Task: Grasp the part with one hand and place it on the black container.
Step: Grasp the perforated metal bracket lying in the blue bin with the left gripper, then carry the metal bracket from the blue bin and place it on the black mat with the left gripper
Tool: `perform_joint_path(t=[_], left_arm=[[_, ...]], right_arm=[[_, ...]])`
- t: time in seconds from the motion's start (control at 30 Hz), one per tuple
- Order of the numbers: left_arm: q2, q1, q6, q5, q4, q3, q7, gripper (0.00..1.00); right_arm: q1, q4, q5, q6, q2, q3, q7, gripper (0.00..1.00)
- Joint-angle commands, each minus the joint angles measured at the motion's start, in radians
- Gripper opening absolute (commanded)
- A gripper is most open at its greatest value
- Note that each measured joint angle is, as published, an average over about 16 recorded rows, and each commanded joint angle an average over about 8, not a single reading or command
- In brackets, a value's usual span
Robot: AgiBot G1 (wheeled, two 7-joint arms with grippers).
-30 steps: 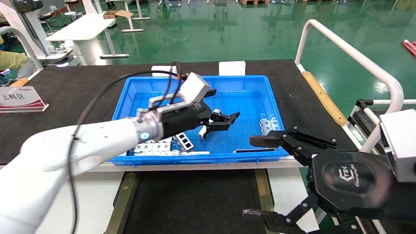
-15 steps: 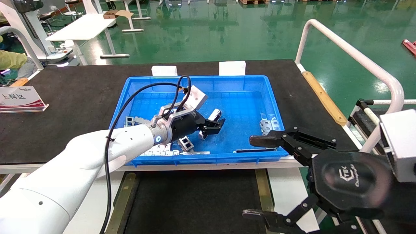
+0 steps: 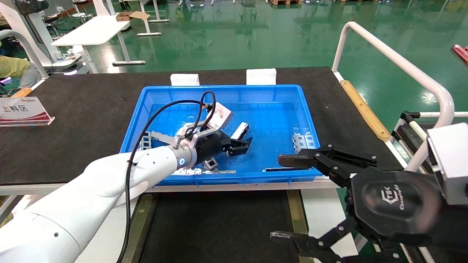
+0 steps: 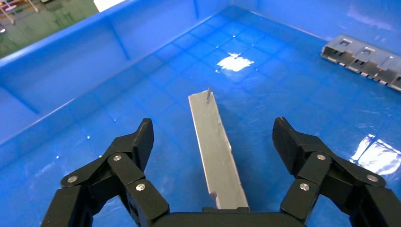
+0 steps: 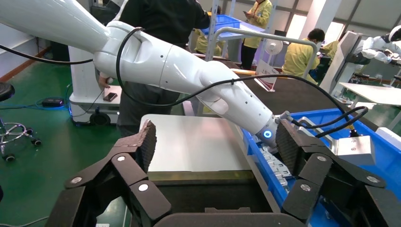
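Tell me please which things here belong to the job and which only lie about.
Belong to the job:
- the part, lying between the open fingers of the left claw
- the black container, nearest the robot
- the blue bin holding the part

Only lying about:
- the ladder-like strip
- the other metal pieces
- the sign
- the right claw, open, idle

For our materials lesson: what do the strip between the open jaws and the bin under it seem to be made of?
The part: probably metal, a dull silver-grey with crisp, thin edges. The blue bin: likely moulded plastic, glossy, with glare patches and a ribbed grid floor. The left gripper straddles the part, open.
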Motion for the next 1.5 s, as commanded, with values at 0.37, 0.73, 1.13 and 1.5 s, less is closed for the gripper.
perform_joint_path(t=[0.37, 0.73, 1.13, 1.5], left_arm=[[-0.002, -0.002, -0.046, -0.101, 0.017, 0.096, 0.013, 0.0], [-0.003, -0.021, -0.049, -0.186, 0.038, 0.148, 0.037, 0.0], [-0.005, -0.023, -0.056, -0.264, 0.052, 0.183, 0.074, 0.0], [-0.024, -0.055, -0.017, -0.381, 0.015, 0.128, 0.118, 0.0]], right_arm=[[0.0, 0.0, 0.001, 0.0, 0.0, -0.001, 0.0, 0.0], [0.0, 0.0, 0.001, 0.001, 0.001, -0.002, -0.001, 0.0], [0.001, 0.0, 0.002, 0.001, 0.001, -0.002, -0.001, 0.0], [0.001, 0.0, 0.002, 0.001, 0.001, -0.003, -0.002, 0.0]])
